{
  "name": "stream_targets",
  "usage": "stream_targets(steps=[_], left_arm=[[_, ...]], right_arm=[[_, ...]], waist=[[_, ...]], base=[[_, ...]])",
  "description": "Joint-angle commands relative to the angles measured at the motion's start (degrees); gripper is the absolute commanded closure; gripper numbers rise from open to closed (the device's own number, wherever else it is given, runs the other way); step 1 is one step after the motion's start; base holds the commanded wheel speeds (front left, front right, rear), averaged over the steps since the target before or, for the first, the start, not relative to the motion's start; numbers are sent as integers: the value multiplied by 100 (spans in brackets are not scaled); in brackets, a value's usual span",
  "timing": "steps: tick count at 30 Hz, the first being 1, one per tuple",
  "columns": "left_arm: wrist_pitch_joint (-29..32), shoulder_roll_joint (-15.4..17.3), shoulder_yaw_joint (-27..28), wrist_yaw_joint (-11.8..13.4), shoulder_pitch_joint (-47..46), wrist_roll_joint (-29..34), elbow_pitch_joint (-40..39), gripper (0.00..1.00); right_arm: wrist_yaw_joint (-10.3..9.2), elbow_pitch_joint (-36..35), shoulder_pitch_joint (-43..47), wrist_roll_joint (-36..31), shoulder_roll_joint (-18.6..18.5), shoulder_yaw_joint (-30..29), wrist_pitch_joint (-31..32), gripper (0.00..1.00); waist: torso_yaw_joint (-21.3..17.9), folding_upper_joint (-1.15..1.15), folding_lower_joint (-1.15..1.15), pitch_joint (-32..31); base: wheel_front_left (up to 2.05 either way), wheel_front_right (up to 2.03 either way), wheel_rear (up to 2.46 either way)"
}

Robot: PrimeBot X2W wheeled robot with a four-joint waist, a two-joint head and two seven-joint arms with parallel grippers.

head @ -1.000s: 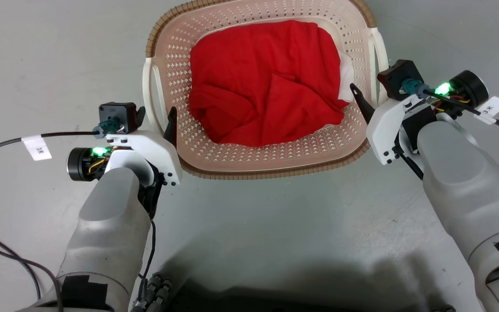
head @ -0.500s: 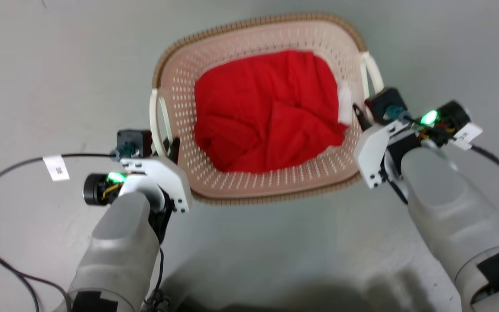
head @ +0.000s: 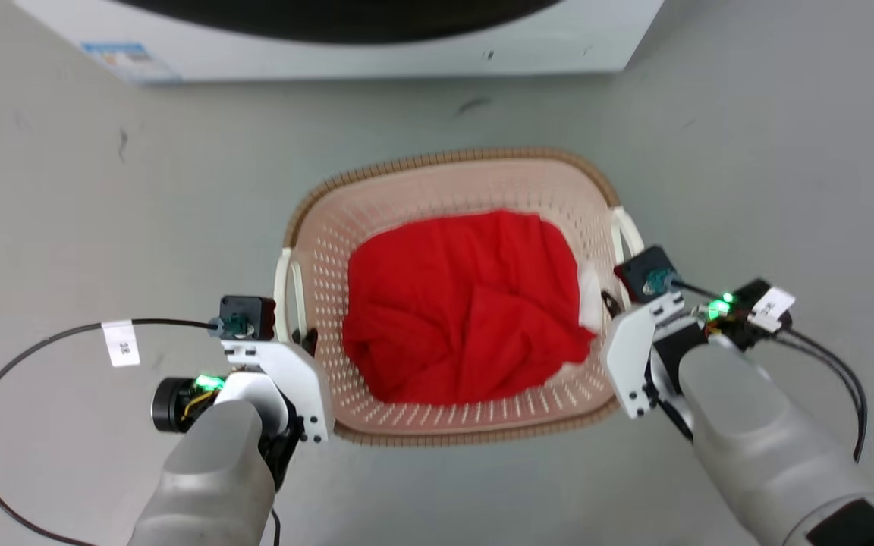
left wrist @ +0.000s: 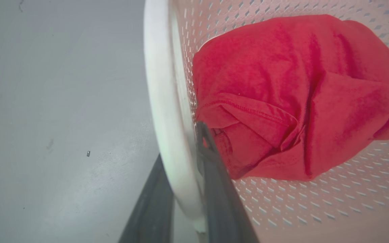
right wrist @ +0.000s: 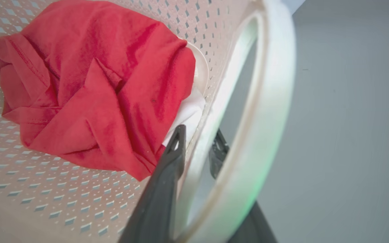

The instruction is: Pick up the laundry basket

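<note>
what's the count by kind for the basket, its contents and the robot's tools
cream perforated plastic laundry basket: 1
crumpled red fabric garment: 1
white cloth tucked beneath it: 1
dark two-finger tools: 2 (left tool, right tool)
total: 5

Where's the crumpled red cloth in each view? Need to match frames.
Head view: crumpled red fabric cloth at centre, inside the cream perforated plastic basket.
Left wrist view: upper right.
Right wrist view: upper left.
Shared landmark: the basket's perforated wall around it.
</note>
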Motion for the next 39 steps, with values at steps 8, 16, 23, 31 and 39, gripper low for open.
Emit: stream_targets(steps=[8, 16, 23, 31, 39], left_arm=[[352, 145, -436, 17, 305, -381, -29, 100], [711, 196, -862, 16, 663, -760, -91, 100], [1003, 242, -1217, 16, 936, -1064, -161, 100], [1308, 286, -1549, 16, 1158, -1401, -238, 100], [1463, 351, -1842, 15, 1267, -1646, -266, 100]], right_arm=[[55, -27, 628, 634, 44, 534, 499, 100], [56, -213, 1116, 1327, 46, 1076, 834, 100], [57, -309, 1447, 1849, -45, 1511, 1061, 100], [58, -438, 1663, 2415, -194, 1961, 1350, 100], [58, -519, 1792, 2899, -269, 2347, 1577, 100]], waist=[[-325, 0, 0, -1199], [-457, 0, 0, -2036], [-479, 0, 0, -2683], [-479, 0, 0, -3161], [-505, 0, 0, -3387]], base=[[0, 0, 0], [0, 0, 0], [0, 0, 0], [0, 0, 0], [0, 0, 0]])
